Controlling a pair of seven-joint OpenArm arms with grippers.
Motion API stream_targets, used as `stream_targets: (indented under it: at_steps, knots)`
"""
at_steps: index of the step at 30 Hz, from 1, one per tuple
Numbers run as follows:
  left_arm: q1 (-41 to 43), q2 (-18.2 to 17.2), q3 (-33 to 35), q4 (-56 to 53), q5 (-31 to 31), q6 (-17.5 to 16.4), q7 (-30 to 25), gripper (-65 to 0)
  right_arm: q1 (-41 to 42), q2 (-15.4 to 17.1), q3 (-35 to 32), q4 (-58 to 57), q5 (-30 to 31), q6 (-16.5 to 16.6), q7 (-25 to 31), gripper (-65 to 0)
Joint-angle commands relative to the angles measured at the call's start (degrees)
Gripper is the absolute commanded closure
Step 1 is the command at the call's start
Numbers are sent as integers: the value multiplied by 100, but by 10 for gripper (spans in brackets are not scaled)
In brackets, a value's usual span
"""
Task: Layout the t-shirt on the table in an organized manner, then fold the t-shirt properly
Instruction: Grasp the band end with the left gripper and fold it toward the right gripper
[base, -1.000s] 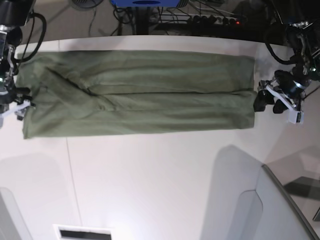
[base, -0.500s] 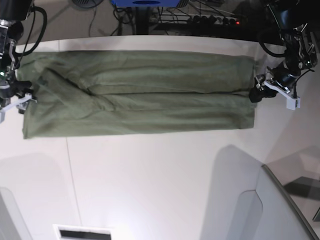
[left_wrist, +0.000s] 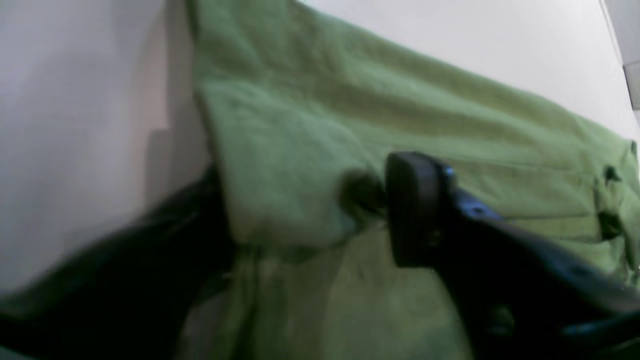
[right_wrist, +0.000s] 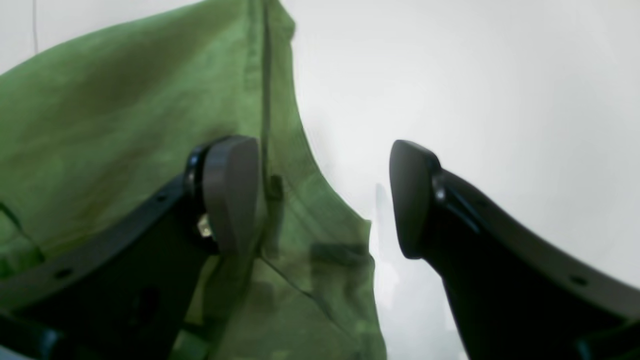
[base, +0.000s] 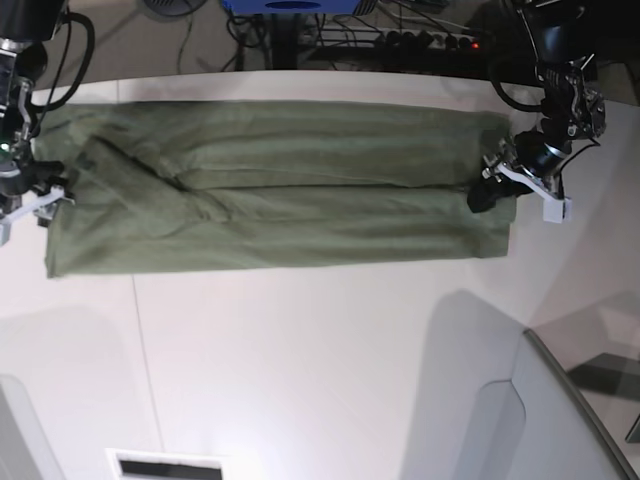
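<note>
The olive-green t-shirt (base: 280, 190) lies as a long folded band across the far half of the white table (base: 300, 360). My left gripper (base: 488, 185) sits on the band's right end. In the left wrist view a hump of t-shirt (left_wrist: 300, 125) stands between the fingers of the left gripper (left_wrist: 310, 210); one pad dents the cloth, and the jaws are still apart. My right gripper (base: 40, 195) is at the band's left end. It is open in the right wrist view (right_wrist: 320, 200), one finger over the t-shirt (right_wrist: 125, 100) and the other over bare table, with the shirt's edge between them.
A grey translucent panel (base: 560, 420) rises at the near right corner. Cables and a power strip (base: 430, 40) lie beyond the table's far edge. A thin seam (base: 140, 330) runs down the tabletop, and a dark slot (base: 165, 465) sits at the near edge.
My left gripper has moved from beside the shirt's right end onto it, and its jaws have narrowed around the cloth. The right gripper shifted slightly sideways, then stayed.
</note>
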Motion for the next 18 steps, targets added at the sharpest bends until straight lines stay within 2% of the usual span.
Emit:
stream_targets:
  at_steps: [1,3,4,7,13,18]
  knots:
    - [35,-45,10,-47,164,60,40,-191,45,96,17,106,10,-23,152,-378]
    - [35,-45,10,-250,164,60,-259,-26,45,96,17,106,10,-23,152,-378]
    - [-35,-54,10,-399,164,60,-418,0,45,96,17,106,10,-23,152,-378]
    - [-360,-142,10,-971,269,60,-743,0,45,61,17,115,10,-14,152,-378]
    - [-967,-282,-43,-1146,1298,60,-1086,0,-61,-88,17,352,10,-14,152,-378]
    - [-888,-405,10,-144,1860,60,-1059,0,-114,-132,17,475,10,-14,143,-378]
